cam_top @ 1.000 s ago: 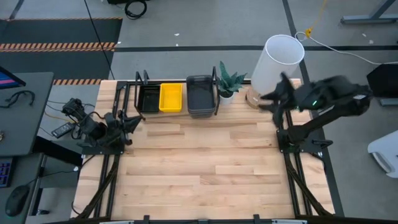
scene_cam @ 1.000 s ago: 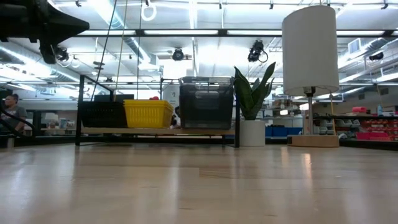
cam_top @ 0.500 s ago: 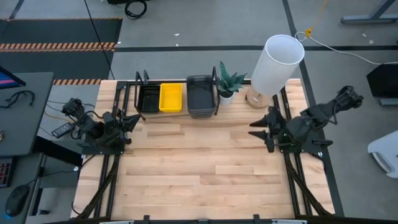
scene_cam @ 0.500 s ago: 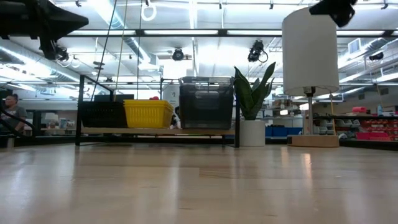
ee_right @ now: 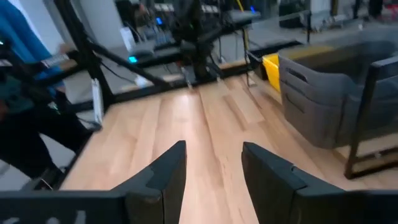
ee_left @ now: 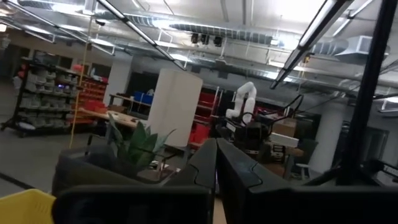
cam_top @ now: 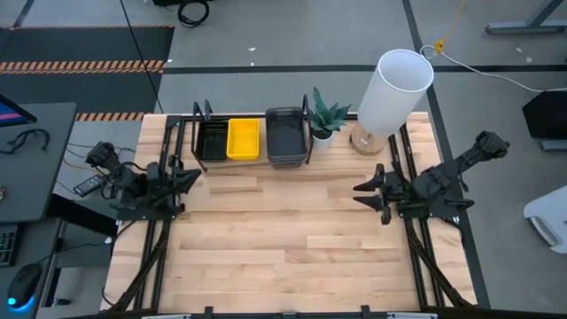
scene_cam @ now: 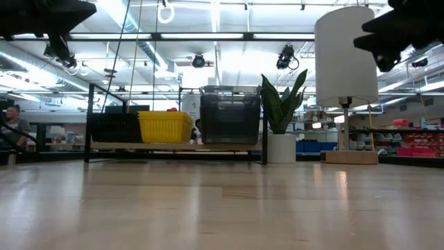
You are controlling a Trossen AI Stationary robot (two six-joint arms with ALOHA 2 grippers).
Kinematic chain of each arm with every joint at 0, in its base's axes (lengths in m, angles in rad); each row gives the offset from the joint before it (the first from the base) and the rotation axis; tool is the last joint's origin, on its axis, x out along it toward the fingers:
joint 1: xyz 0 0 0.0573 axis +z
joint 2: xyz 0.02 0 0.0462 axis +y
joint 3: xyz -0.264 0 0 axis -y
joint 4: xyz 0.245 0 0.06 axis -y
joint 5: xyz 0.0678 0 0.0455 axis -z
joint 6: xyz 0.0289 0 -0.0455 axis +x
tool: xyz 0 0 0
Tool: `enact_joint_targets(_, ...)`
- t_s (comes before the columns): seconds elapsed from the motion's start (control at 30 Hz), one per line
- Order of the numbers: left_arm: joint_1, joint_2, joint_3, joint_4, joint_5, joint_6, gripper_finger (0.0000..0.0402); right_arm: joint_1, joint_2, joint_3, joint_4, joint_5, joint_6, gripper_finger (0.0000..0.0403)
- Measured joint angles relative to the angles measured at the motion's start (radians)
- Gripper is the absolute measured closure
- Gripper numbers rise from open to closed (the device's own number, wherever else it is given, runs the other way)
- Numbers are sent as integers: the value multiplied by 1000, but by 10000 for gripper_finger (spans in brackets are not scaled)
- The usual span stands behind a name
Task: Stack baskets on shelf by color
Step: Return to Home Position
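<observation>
The shelf (scene_cam: 173,146) stands at the table's far edge, left of the middle. Three stacks of baskets rest on its plank: black mesh (cam_top: 213,140), yellow (cam_top: 244,139) and dark grey (cam_top: 285,137). In the low view they stand side by side: black (scene_cam: 113,128), yellow (scene_cam: 165,126), grey (scene_cam: 229,117). My left gripper (cam_top: 193,175) is shut near the table's left edge, in front of the shelf's left end. My right gripper (cam_top: 365,193) is open near the right edge, its fingers (ee_right: 163,171) pointing level across the table. Neither holds anything.
A potted plant (cam_top: 328,115) stands just right of the shelf, and a tall white lamp (cam_top: 394,89) stands at the far right. Bare wooden tabletop (cam_top: 283,230) fills the middle and near side. A person (scene_cam: 10,121) sits in the room beyond the left edge.
My right gripper has come down from high beside the lamp toward the table's near edge and has tipped to level; it stays open. My left gripper has turned a little on the spot. The baskets have kept still.
</observation>
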Motion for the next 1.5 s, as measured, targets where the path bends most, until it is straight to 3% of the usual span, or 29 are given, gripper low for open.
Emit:
enact_joint_targets(0.17,47,0,0,-36,0,-36,382,-69,-106,-121,151,-89,-59,257)
enact_joint_targets(0.47,96,0,0,-75,13,-98,373,-219,-219,-188,151,-236,-100,282)
enact_joint_targets(0.6,97,0,0,-75,61,-95,378,-285,-244,-230,152,-282,-78,288)
enact_joint_targets(0.87,97,0,0,-74,61,-73,379,-395,-257,-254,176,-388,-66,296)
enact_joint_targets(1.17,97,0,0,-74,61,-72,371,-445,-254,-254,137,-378,-68,296)
enact_joint_targets(1.37,97,0,0,-82,61,-72,379,-445,-249,-254,133,-272,-19,297)
enact_joint_targets(1.5,97,0,0,-149,60,-63,380,-445,-249,-254,128,-254,-26,295)
